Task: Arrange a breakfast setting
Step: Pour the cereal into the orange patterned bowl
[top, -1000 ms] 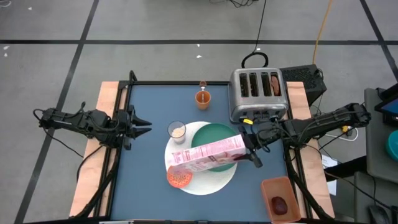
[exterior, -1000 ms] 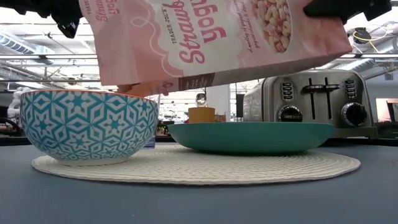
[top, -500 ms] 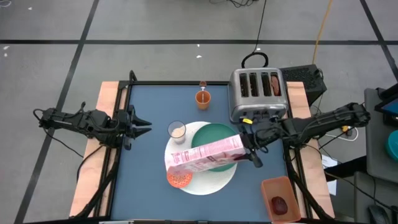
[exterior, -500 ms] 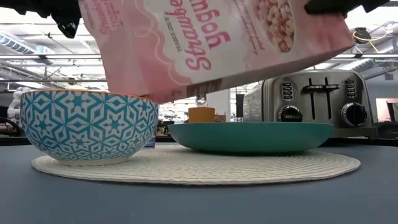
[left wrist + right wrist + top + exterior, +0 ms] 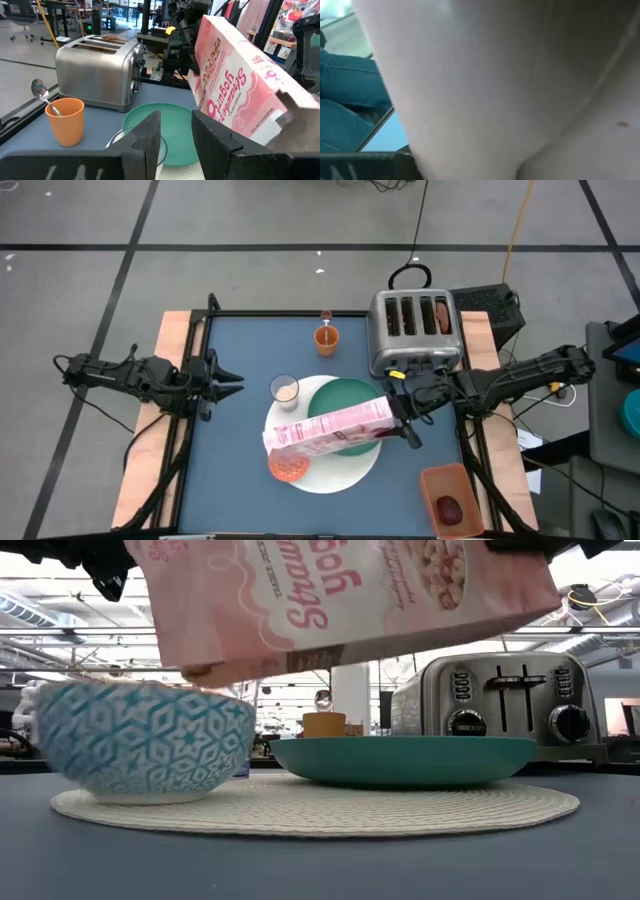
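Blue table (image 5: 240, 460), right gripper (image 5: 398, 420) clamping tilted cereal box (image 5: 330, 430), left gripper (image 5: 228, 380) seemingly slightly parted.

The right gripper (image 5: 398, 418) is clamping the pink cereal box (image 5: 327, 430), tilting it over the orange cereal bowl (image 5: 289, 468) at the white mat's (image 5: 343, 473) seven o'clock edge. The left gripper (image 5: 226, 383) is waiting at nine o'clock.

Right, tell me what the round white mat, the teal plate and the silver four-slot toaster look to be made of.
Round white mat: woven fibre or cord by its ribbed, matte rows. Teal plate: likely glazed ceramic or melamine, smooth with a soft sheen. Silver four-slot toaster: brushed metal body, streaky reflections, with dark knobs that seem plastic.
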Robot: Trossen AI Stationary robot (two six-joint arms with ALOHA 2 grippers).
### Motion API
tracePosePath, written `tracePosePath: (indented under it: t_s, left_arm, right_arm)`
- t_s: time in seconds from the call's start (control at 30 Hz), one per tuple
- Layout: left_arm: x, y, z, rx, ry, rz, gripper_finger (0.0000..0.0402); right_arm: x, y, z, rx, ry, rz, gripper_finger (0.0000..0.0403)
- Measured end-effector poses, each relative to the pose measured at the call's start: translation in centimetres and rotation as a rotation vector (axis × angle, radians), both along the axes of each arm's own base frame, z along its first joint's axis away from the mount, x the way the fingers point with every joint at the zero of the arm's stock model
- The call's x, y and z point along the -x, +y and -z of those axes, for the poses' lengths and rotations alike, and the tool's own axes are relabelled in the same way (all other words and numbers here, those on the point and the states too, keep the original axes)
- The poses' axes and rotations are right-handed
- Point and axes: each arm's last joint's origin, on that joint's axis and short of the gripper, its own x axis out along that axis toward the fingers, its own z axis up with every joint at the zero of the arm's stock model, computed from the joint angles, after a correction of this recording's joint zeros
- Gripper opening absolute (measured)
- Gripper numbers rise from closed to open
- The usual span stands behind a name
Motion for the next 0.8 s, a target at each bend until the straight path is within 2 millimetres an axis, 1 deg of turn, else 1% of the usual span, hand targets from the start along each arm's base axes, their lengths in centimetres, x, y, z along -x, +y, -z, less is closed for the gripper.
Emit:
tracePosePath:
  t_s: [0.37,0.53,0.67,0.8]
  left_arm:
    - [0.0,0.0,0.0,-0.001,0.0,0.0,0.0115]
    - [0.0,0.0,0.0,0.0,0.0,0.0,0.0115]
    - [0.0,0.0,0.0,-0.001,0.0,0.0,0.0115]
    - [0.0,0.0,0.0,0.0,0.0,0.0,0.0115]
  right_arm:
    - [0.1,-0.02,0.25,0.0,0.029,0.003,0.0217]
    - [-0.06,0.01,-0.1,-0.003,-0.012,0.001,0.0217]
    - [0.14,-0.03,0.3,-0.011,0.04,0.011,0.0217]
    - [0.06,-0.02,0.18,-0.011,0.025,0.01,0.0217]
